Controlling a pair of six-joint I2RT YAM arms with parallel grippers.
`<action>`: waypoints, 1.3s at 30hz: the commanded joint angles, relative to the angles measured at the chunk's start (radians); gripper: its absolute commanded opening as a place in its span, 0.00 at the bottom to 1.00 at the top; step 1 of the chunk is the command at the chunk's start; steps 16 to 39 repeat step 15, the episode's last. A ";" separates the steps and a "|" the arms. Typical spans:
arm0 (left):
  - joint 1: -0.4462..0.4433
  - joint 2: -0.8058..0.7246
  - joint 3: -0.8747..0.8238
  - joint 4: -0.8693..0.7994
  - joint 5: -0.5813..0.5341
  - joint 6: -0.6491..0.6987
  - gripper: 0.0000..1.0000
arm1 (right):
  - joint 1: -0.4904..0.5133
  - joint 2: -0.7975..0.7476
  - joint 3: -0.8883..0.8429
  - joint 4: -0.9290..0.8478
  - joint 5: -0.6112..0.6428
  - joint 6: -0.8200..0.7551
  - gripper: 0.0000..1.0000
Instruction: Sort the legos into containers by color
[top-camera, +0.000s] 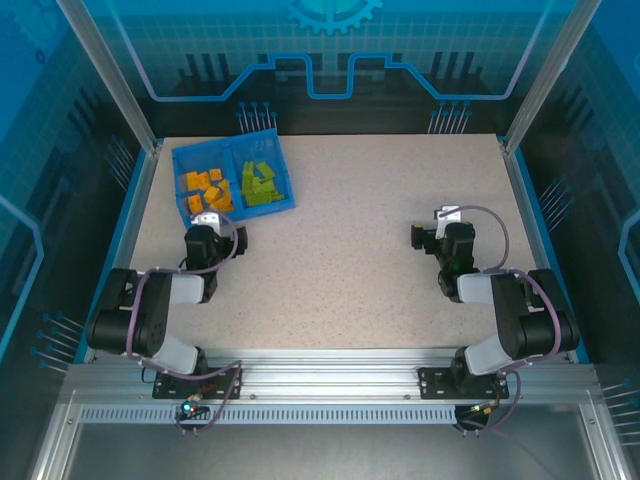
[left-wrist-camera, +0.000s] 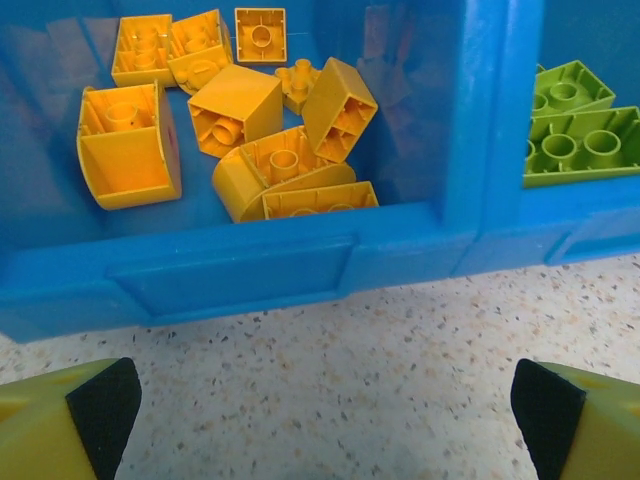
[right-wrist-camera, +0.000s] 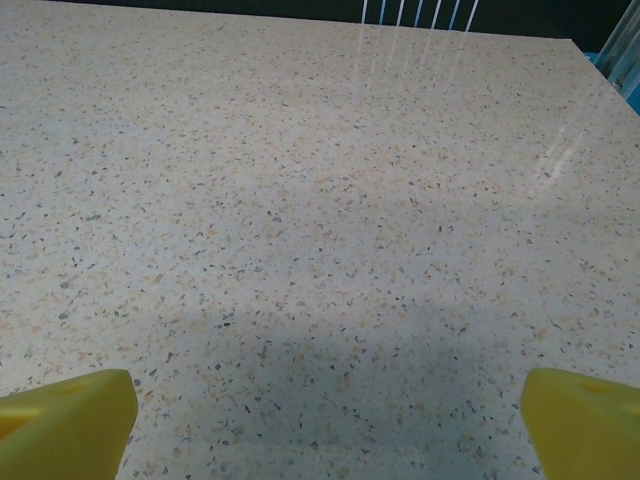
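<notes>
Open desk (right-wrist-camera: 300, 200) is seen before the spread right gripper (right-wrist-camera: 325, 425); orange legos (left-wrist-camera: 235, 110) are seen just beyond the spread left gripper (left-wrist-camera: 320, 420).

My L gripper (top-camera: 206, 220) was open, jaws wide, nothing btwn them. Its fingertips (left-wrist-camera: 98, 405) sat at the bottom corners of the wrist cam. L arm (top-camera: 150, 310) was folded: elbow back near base, forearm pointing fwd, wrist low. My R gripper (top-camera: 446, 216) was open too, empty, jaws spread just as wide. R arm (top-camera: 520, 315) roughly mirrored it: elbow bent back, forearm fwd. Arms were well apart, no contact.
</notes>
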 joint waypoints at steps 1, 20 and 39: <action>0.007 -0.004 0.023 0.049 0.091 0.026 0.99 | 0.009 0.006 0.009 0.040 0.002 -0.011 1.00; 0.008 -0.004 0.022 0.055 0.089 0.026 0.99 | 0.007 0.006 0.009 0.040 -0.004 -0.012 1.00; 0.008 -0.004 0.022 0.055 0.089 0.026 0.99 | 0.007 0.006 0.009 0.040 -0.004 -0.012 1.00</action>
